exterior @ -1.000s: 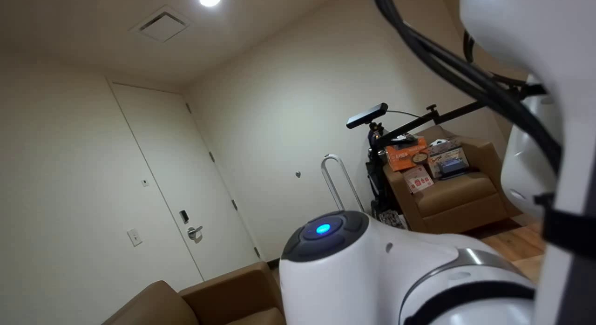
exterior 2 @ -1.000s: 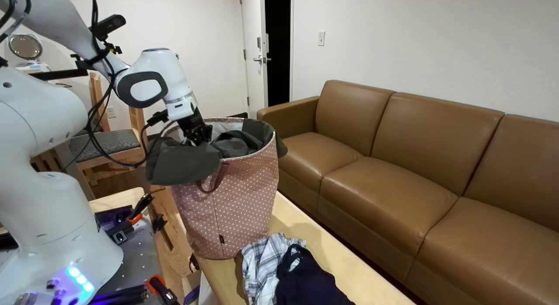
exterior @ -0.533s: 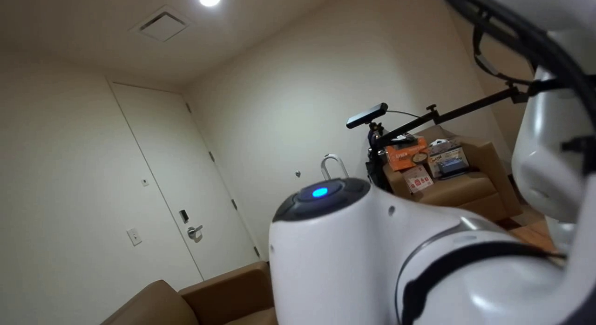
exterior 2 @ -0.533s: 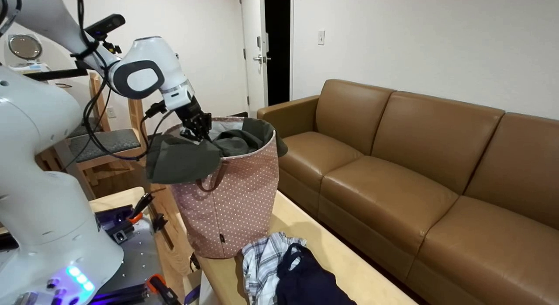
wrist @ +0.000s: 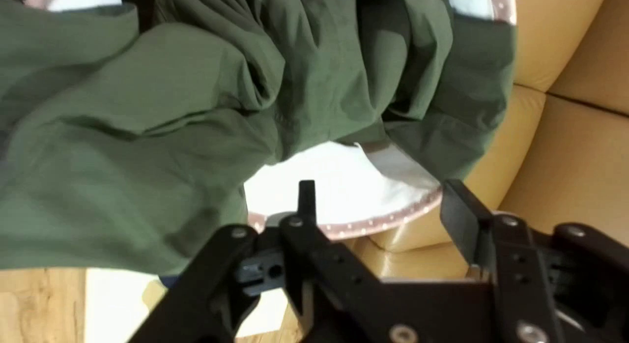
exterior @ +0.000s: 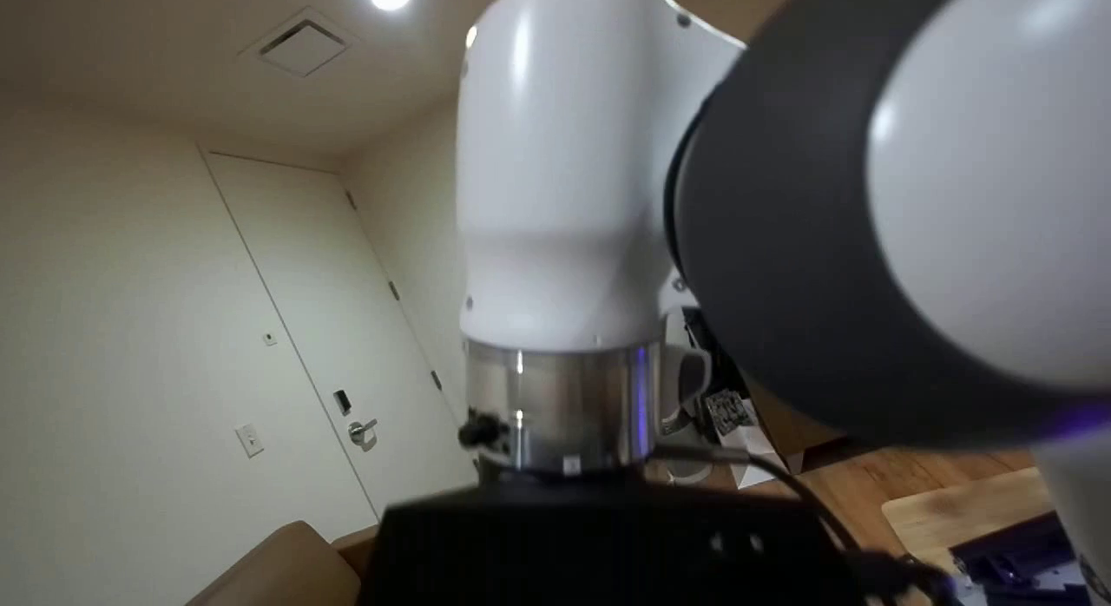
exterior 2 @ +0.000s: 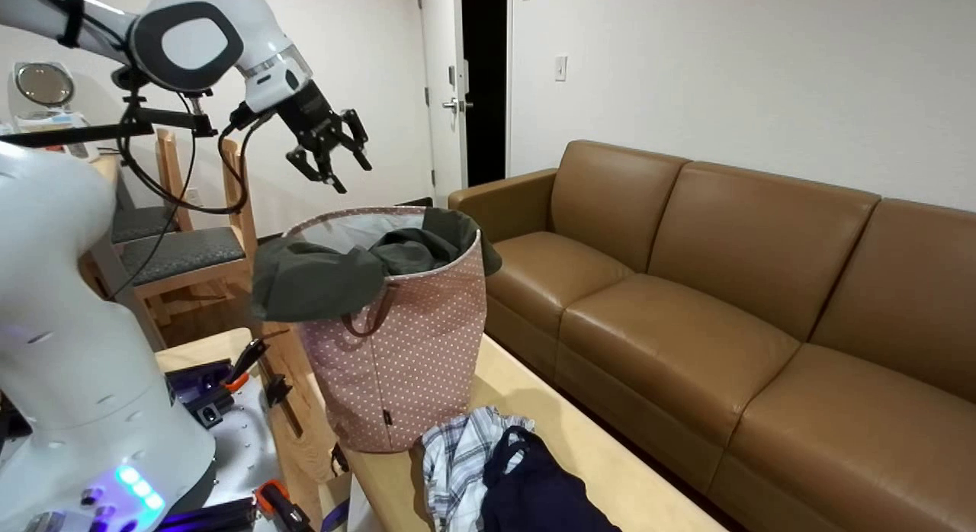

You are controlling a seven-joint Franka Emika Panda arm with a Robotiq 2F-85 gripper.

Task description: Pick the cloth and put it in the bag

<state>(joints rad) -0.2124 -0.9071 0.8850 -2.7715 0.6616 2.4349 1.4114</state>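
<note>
One brown sofa (exterior 2: 671, 288) is standing alongside the bag (exterior 2: 408, 364), which is resting on a pale table (exterior 2: 598, 465). Within the bag's mouth, part of the green cloth (exterior 2: 320, 288) is lying bunched, while a broad flap is draping outside over the robot-side rim and a smaller fold is spilling over the sofa-side rim. Near the bag's foot, a plaid garment (exterior 2: 456, 463) and a navy garment (exterior 2: 534, 490) are lying. Above the bag, the gripper (exterior 2: 353, 176) is hovering with jaws apart, holding nothing. Finishing well is probably calling for pinching that flap by its loose edge, raising it above the rim and folding it inward.
</note>
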